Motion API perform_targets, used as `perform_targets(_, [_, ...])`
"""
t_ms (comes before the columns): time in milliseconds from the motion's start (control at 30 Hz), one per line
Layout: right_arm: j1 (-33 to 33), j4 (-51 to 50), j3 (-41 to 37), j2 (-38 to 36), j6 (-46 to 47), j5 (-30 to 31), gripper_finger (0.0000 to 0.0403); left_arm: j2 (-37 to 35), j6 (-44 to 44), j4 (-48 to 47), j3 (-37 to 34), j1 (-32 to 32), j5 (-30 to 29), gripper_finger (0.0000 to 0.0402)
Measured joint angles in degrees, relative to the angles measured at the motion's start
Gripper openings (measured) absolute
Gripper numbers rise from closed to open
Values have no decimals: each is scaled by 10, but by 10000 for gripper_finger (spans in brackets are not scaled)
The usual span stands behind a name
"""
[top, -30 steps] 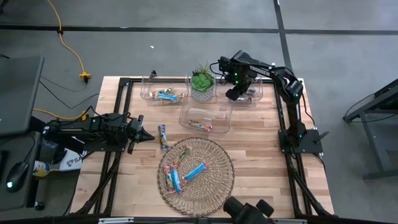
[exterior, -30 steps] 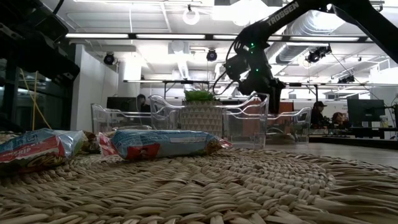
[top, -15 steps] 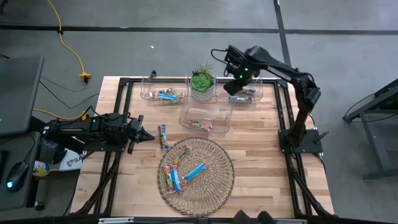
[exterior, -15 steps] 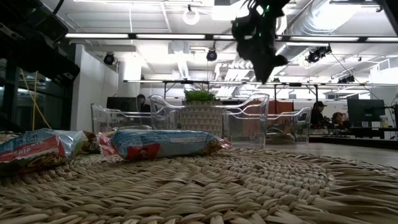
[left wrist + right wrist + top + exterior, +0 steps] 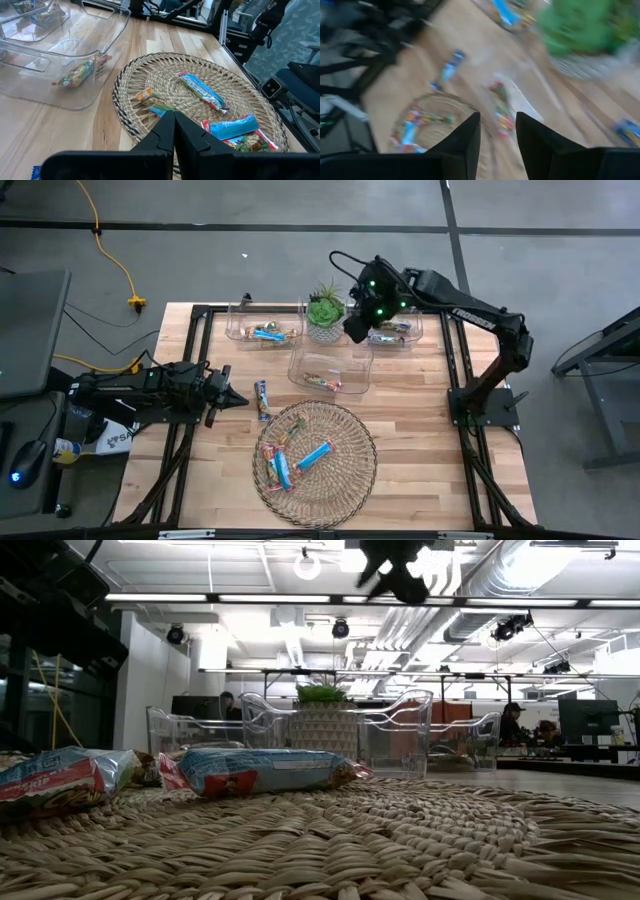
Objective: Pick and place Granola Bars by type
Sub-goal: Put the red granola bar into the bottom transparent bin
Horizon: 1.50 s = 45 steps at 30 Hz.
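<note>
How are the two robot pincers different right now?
The left pincer sits low over the table beside the wicker tray, shut tight. The right pincer hangs high above the clear bins near the potted plant, its fingers apart. Both are dark, two-fingered and hold nothing.

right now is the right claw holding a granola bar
No, the right claw is open with nothing between its fingers, hanging above the table near the potted plant.
</note>
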Motion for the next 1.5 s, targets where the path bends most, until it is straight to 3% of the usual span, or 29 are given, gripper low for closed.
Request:
perform_targets(267, [97, 144, 0, -1, -1, 5, 108, 0, 0, 0, 0, 0, 0, 1])
perform_targets(533, [207, 208, 0, 5, -110, 53, 108, 0, 0, 0, 0, 0, -1, 1])
perform_targets(867, [327, 212, 0, 63, -194, 168, 108, 0, 0, 0, 0, 0, -3, 1])
perform_targets(1500, [411, 133, 0, 226, -254, 132, 108, 0, 0, 0, 0, 0, -2, 1])
